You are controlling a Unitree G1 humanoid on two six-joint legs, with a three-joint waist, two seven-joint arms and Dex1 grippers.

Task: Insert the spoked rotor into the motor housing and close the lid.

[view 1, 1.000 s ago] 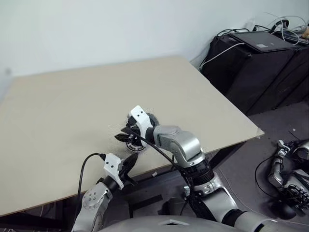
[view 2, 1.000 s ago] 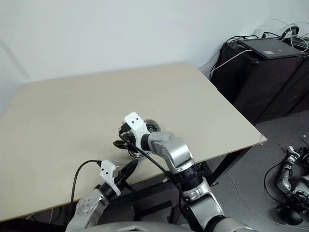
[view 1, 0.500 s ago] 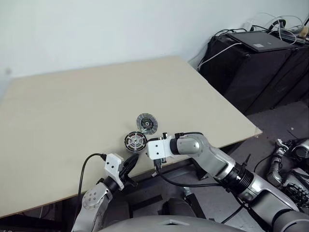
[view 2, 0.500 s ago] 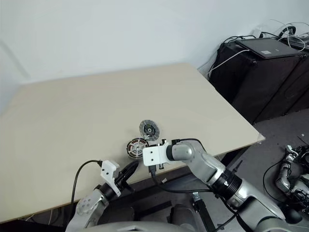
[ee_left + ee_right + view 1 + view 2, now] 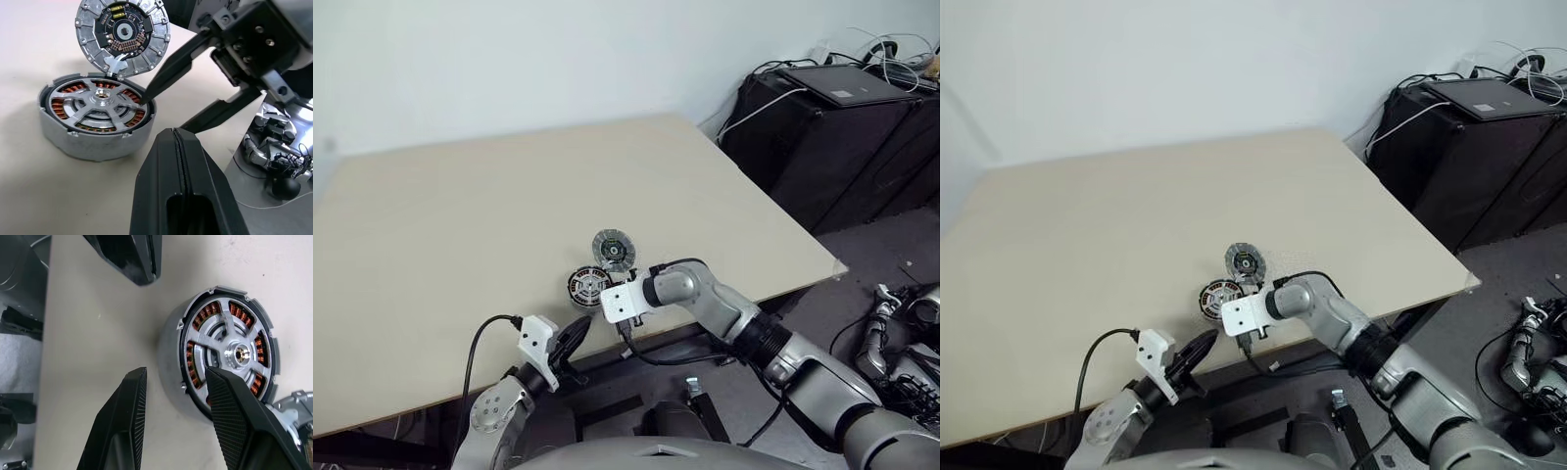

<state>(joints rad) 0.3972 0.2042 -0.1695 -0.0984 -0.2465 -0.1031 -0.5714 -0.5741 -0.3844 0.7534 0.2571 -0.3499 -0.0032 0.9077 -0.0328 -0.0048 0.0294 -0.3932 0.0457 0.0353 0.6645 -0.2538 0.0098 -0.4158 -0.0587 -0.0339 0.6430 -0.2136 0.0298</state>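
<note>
Spoked rotor [image 5: 105, 105]: seated in the motor housing [image 5: 95, 126] near the counter [image 5: 460, 215] edge. Lid [image 5: 122, 35]: leaning against the housing, off. Right tool [image 5: 183, 428]: half-open, empty, one finger over the housing. Left tool [image 5: 182, 196]: shut, empty. Next: grasp the housing wall with the right tool.

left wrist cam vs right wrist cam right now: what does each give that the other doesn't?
Left wrist: the lid's full inner face, beyond the motor housing, and a side look at the right gripper, open, one fingertip at the housing's rim.
Right wrist: a look straight onto the spoked rotor, its own fingers on either side of the housing wall.
Both: rotor seated in the housing, lid not yet closed, left gripper shut close by.
</note>
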